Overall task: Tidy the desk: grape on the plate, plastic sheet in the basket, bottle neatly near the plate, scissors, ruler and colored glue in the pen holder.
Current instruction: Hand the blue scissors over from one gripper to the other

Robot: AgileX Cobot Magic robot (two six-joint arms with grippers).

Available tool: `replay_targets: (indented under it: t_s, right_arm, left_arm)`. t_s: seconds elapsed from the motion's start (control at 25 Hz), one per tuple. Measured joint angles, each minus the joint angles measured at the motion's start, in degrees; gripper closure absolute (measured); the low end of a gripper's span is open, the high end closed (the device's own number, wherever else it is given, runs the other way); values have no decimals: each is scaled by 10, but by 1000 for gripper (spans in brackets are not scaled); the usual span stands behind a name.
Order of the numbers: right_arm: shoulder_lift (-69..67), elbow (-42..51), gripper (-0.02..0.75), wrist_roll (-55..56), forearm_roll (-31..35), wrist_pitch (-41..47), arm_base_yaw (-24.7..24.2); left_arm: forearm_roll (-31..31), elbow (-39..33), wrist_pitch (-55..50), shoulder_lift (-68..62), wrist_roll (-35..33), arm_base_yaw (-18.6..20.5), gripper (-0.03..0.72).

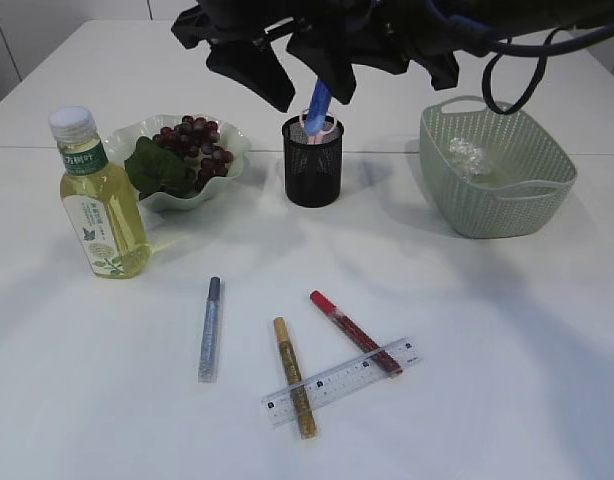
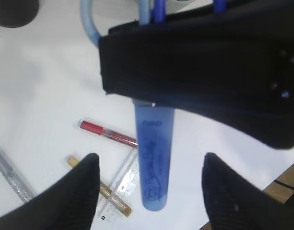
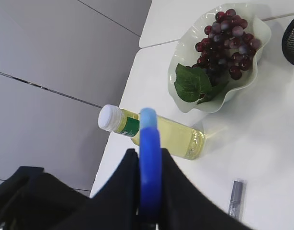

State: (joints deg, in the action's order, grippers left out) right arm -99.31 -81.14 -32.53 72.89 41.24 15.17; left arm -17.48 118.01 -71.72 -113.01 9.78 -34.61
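The blue scissors sheath point(image 2: 154, 163) carries dark script, possibly "Bona Bela", too blurred to confirm; the bottle point(image 1: 100, 200) label's characters and ruler point(image 1: 341, 382) numerals are unreadable

A white, matte surface point(image 1: 487, 380) fills most of the exterior view, with a faint seam running across it. Soft shadows suggest diffuse overhead light. Beyond its edge, the right wrist view shows grey panels point(image 3: 51, 62) divided by thin dark lines, either wall or floor; it is hard to tell.
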Motion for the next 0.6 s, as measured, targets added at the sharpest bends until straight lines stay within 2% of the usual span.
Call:
replay_targets:
  t_s: [0.24, 0.6]
  right_arm:
    - [0, 0, 647, -1, 0, 0, 0]
    - [0, 0, 647, -9, -5, -5, 0]
  left_arm:
    - [2, 0, 0, 0, -13, 0, 101]
    - [3, 0, 0, 0, -44, 0, 95]
